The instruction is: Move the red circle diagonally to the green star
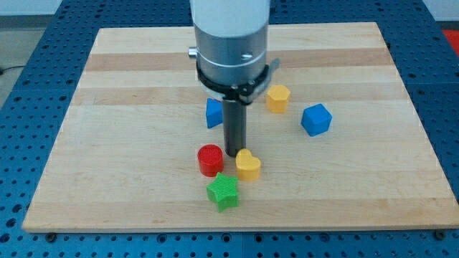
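The red circle (210,159) lies on the wooden board (129,129) just below its middle. The green star (223,190) sits right below it, slightly to the view's right, close to or touching it. My tip (234,153) stands just to the view's right of the red circle, above a yellow heart-shaped block (248,165), between the two. The tip looks very close to both; contact cannot be told.
A blue block (213,112), partly hidden by the rod, lies above the red circle. A yellow hexagon-like block (277,98) and a blue cube (315,119) lie to the view's right. The arm's grey body (231,43) hangs over the board's top middle.
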`<state>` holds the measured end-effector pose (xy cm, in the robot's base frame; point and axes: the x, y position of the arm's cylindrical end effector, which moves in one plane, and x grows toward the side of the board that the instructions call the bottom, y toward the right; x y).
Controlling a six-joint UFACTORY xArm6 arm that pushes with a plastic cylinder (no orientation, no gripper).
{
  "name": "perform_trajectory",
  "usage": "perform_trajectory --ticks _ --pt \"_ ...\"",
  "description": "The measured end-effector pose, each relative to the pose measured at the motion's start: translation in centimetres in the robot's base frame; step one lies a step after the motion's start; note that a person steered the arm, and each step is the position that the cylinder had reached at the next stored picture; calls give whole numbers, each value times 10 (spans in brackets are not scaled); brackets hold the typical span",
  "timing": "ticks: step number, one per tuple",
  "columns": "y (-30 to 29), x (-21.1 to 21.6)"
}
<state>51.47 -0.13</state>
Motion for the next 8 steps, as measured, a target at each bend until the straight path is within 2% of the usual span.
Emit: perform_trajectory --ticks 2,4,5,6,7,8 --pt "21 6" --pt "-55 -3" --pt "-56 -10" --pt "-63 -44" --pt "-120 -45" --pt "-129 -21"
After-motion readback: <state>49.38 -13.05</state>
